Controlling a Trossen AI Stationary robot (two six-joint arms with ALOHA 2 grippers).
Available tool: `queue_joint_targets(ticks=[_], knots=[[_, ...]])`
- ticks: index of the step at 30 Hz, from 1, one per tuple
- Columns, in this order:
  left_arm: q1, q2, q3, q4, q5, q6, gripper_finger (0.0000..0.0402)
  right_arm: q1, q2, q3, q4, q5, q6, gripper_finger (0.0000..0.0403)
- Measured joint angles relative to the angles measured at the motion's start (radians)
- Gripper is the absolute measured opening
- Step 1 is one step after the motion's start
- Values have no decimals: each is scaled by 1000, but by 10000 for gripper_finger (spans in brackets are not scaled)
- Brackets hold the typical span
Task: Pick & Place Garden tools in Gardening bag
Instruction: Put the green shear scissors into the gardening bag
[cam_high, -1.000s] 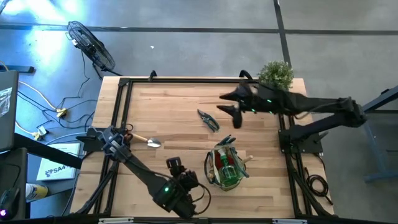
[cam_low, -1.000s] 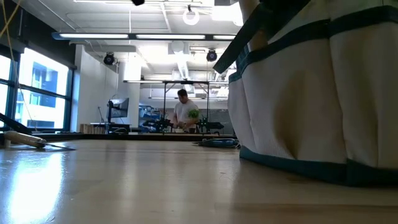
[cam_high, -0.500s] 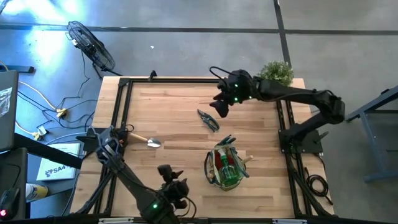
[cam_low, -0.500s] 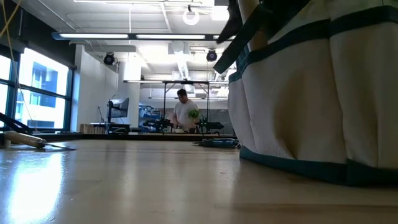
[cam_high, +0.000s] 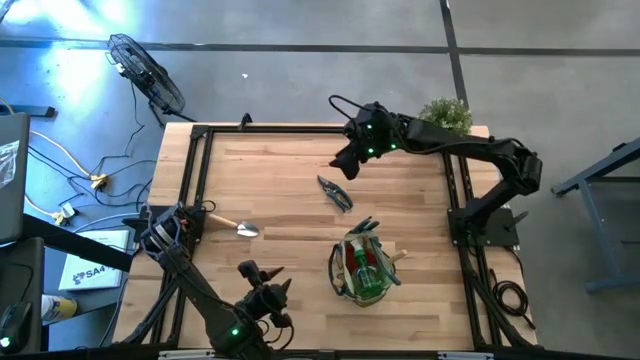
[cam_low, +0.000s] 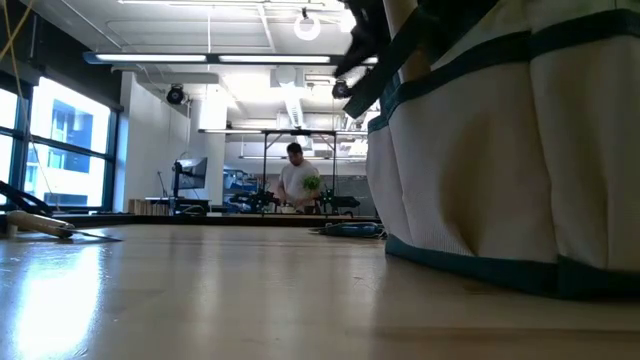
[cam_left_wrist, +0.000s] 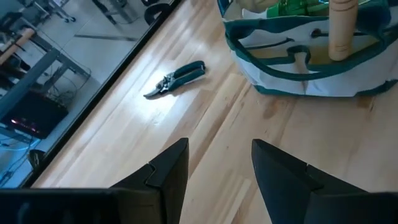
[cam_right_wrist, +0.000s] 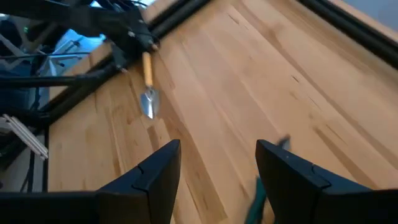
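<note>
We see two slim arms of matte black links with rounded joint housings. Our right arm carries a small green light near its wrist and a thin black cable looping off it. Our left arm shows a green light too. Each claw has two broad, angular black fingers with flat inner faces and bevelled tips.

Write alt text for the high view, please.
Overhead view of a wooden table: the open right gripper hovers near pruning shears at centre, while the open left gripper waits at the near edge. A filled gardening bag and a trowel lie between.
</note>
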Motion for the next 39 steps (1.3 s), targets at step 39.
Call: queue_joint_targets(ticks=[39], knots=[[-124,-73,-259,1,-9,-265,168,77,485,497,-759,335,22,199]])
